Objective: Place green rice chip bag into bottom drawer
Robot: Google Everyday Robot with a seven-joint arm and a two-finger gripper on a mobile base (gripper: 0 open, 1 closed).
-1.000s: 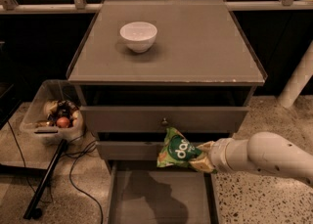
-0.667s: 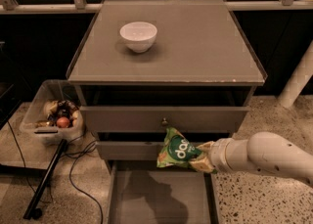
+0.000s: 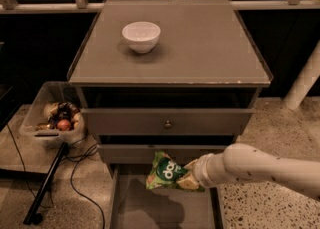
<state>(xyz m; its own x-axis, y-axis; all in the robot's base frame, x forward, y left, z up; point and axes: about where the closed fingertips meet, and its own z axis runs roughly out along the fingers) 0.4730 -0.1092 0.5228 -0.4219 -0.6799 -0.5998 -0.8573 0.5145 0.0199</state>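
Observation:
The green rice chip bag is bright green with white lettering and hangs above the open bottom drawer. The gripper comes in from the right on a white arm and is shut on the bag's right end. The bag hangs in front of the middle drawer's face, above the pulled-out tray's grey floor. The bag casts a shadow on the tray floor.
A white bowl stands on the cabinet top. The upper drawer has a small round knob. A clear bin with food items sits on the floor at left, with cables and a black pole beside it.

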